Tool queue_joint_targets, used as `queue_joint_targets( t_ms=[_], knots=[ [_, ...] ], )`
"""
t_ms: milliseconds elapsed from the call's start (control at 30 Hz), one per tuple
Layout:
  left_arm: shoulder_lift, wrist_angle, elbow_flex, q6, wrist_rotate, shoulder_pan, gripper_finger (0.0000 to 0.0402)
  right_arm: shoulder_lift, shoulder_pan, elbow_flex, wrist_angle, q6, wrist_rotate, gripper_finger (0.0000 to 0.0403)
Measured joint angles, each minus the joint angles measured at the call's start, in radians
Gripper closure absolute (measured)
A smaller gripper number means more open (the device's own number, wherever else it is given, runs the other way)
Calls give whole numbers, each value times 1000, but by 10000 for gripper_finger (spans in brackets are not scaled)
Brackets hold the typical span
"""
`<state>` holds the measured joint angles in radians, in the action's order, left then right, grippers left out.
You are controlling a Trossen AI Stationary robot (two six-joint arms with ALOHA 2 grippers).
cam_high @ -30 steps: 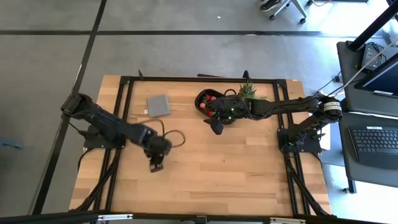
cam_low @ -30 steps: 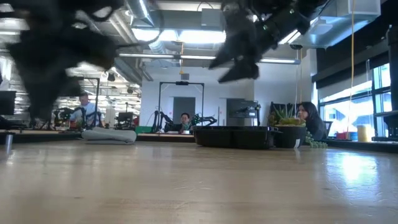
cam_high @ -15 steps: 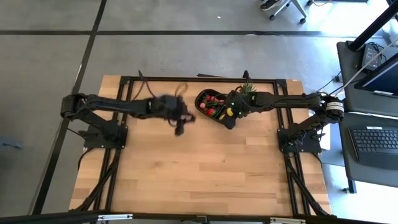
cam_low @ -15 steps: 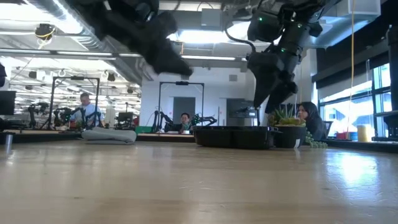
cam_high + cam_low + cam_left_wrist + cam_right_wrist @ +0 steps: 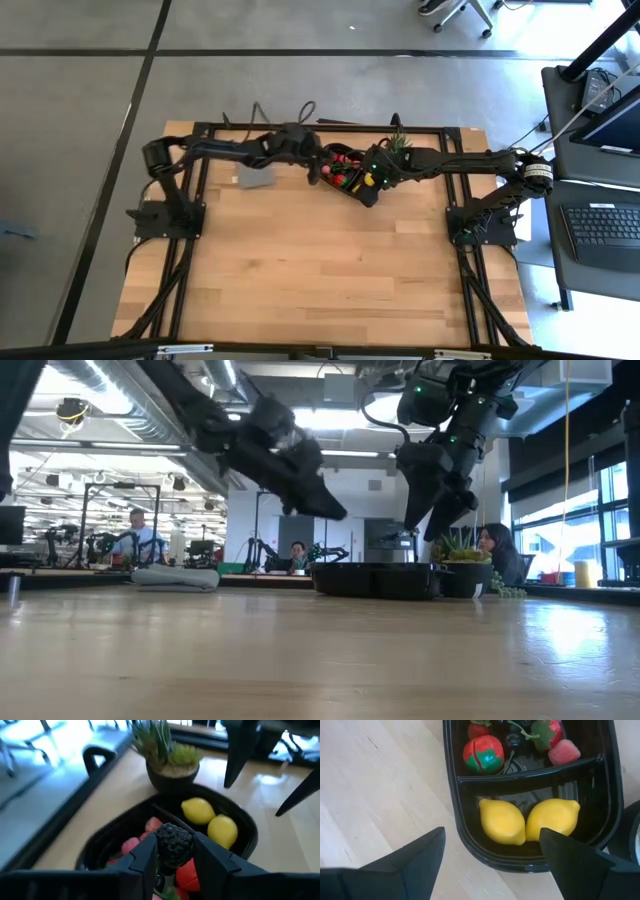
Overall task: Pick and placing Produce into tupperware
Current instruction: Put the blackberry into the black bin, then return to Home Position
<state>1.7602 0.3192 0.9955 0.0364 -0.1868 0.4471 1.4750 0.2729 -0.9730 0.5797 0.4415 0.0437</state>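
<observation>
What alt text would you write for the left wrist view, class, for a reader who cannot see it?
The left claw holds a dark bumpy berry above a black two-compartment tray. Two yellow lemons lie in one compartment, red strawberries in the other, and a spiky potted plant stands just beyond the tray.

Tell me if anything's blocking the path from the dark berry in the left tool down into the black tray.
Nothing visible is. The left tool holds the dark berry right above the black tray, over the compartment with the red pieces. The right tool hovers open over the lemon compartment, off to the side.
</observation>
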Motion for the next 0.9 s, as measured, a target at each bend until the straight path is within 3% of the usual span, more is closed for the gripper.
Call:
queue_joint_targets(
  t_ms=[167,333,667,900],
  knots=[
    [94,-96,113,41,-25,4,293,0,0,0,3,8,0,77],
    [109,-197,175,52,-14,5,300,0,0,0,11,26,0,77],
    [109,-232,185,52,-13,1,247,0,0,0,17,26,0,77],
    [107,-252,186,53,-13,1,233,0,0,0,18,26,0,77]
  ],
)
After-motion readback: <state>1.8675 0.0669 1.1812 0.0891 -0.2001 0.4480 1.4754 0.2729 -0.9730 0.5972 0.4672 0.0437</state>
